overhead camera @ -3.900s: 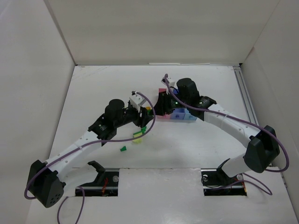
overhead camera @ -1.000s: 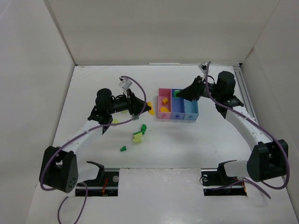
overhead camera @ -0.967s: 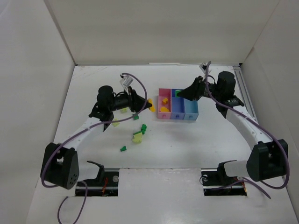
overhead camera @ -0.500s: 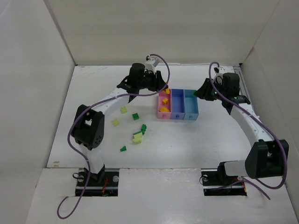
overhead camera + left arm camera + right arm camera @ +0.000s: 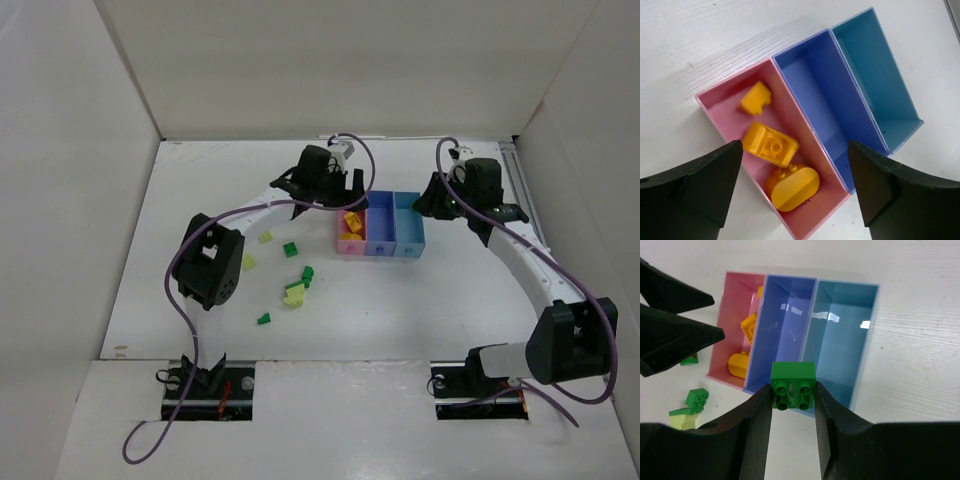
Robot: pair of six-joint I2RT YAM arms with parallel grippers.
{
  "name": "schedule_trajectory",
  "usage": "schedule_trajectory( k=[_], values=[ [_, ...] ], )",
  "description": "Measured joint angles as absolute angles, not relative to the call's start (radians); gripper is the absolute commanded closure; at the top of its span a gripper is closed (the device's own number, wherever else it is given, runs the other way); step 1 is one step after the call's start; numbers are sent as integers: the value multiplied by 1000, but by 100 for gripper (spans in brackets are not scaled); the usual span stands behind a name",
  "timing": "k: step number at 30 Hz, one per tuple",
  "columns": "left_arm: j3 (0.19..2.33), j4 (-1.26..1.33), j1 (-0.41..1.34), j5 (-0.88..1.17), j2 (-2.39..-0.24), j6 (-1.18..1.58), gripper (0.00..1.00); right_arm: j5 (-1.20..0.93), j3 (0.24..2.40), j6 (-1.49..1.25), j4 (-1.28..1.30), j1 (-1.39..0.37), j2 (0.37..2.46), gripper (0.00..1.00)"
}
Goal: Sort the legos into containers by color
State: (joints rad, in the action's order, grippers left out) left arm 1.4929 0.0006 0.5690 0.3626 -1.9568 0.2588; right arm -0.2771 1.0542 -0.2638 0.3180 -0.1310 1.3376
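The containers sit joined in a row: pink bin [image 5: 343, 244], medium blue bin [image 5: 379, 226], light blue bin [image 5: 407, 226]. My left gripper [image 5: 350, 190] [image 5: 795, 150] hovers open over the pink bin [image 5: 720, 106], holding nothing. Three orange-yellow legos [image 5: 771, 145] lie inside it. My right gripper [image 5: 432, 198] [image 5: 793, 390] is shut on a dark green lego [image 5: 793, 379], above the near ends of the blue bin [image 5: 785, 315] and light blue bin [image 5: 840, 325]. Both those bins hold nothing. Loose green legos [image 5: 290, 249] and pale yellow legos [image 5: 247, 262] lie left of the bins.
More loose bricks lie on the white table: green [image 5: 308, 272], a green and lime pile [image 5: 295, 292], green [image 5: 263, 319], pale yellow [image 5: 265, 237]. White walls [image 5: 70, 200] close in the table's sides and back. The left gripper's black fingers [image 5: 670, 330] show left of the pink bin.
My left gripper has opened over the pink bin and the orange-yellow lego it carried now lies inside. The right gripper has moved to the right and still holds the green lego.
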Motion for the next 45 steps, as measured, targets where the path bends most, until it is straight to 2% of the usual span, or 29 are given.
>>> schedule_trajectory(
  k=[1, 5, 10, 14, 16, 17, 18, 19, 23, 27, 35, 45],
  values=[
    [1493, -2, 568, 359, -1956, 258, 8, -265, 1059, -263, 322, -150, 1338, 98],
    [1489, -9, 566, 353, -1944, 248, 0, -220, 1102, -258, 340, -219, 1367, 96],
    [1380, -20, 559, 353, -1798, 244, 0, -144, 1187, -258, 360, -311, 1458, 95],
    [1270, -28, 538, 294, -1602, 272, 0, -95, 1229, -271, 369, -368, 1551, 90],
    [1216, -32, 513, 247, -1509, 305, 0, -70, 1247, -279, 377, -387, 1600, 83],
    [1193, -44, 498, 222, -1470, 325, 0, -49, 1258, -287, 389, -397, 1629, 68],
    [1176, -54, 482, 202, -1444, 344, 0, -39, 1262, -291, 394, -402, 1642, 68],
    [1154, -57, 463, 185, -1422, 366, 0, -22, 1266, -295, 404, -409, 1658, 57],
    [1056, -94, 396, 137, -1392, 436, 0, 26, 1269, -310, 430, -427, 1680, 40],
    [970, -162, 377, 116, -1390, 483, 0, 71, 1277, -309, 442, -456, 1679, 29],
    [867, -192, 401, 128, -1248, 521, 0, 138, 1280, -294, 466, -542, 1608, 23],
    [700, -295, 627, 14, -1182, 695, 0, 99, 1164, -290, 462, -538, 1446, 23]
  ],
)
